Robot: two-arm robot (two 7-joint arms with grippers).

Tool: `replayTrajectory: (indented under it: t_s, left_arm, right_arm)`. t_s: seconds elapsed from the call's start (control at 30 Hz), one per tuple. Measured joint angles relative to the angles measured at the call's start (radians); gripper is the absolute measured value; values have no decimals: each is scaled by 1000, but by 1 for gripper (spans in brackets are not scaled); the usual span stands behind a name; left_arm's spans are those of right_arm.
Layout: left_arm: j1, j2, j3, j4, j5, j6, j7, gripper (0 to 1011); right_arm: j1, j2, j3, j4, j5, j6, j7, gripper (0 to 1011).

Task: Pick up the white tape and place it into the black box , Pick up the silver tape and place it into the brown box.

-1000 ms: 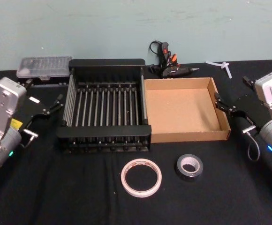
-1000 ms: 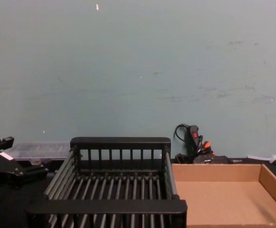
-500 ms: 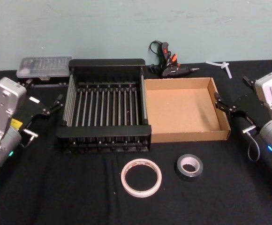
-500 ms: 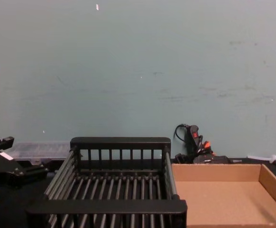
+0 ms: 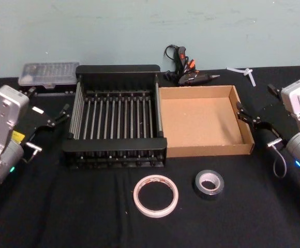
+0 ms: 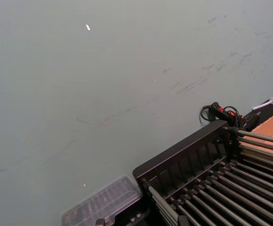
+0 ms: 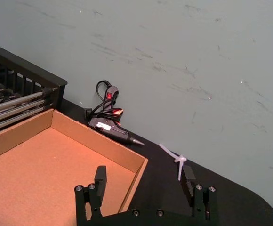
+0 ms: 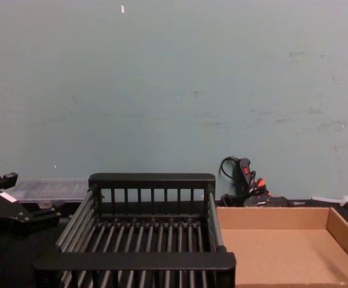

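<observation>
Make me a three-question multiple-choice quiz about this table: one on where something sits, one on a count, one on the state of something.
1. Where does the silver tape lie?
A. in the black box
B. on the cloth in front of the brown box
C. beside the glue gun

2. How many tape rolls are on the table?
A. one
B. two
C. four

3. What is in the black box?
A. nothing
B. the white tape
C. a glue gun

Answers: 1 B, it rests on the cloth near that box's front wall. 2 B, the white tape and the silver one. 3 A, only bare bars show.
</observation>
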Motion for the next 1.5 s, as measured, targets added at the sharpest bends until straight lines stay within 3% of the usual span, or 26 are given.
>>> replayTrajectory:
  t_s: [1.5]
  left_arm:
    - [0, 0, 0, 0, 0, 0, 0, 1001]
  right_arm:
    - [0, 0, 0, 0, 0, 0, 0, 1002]
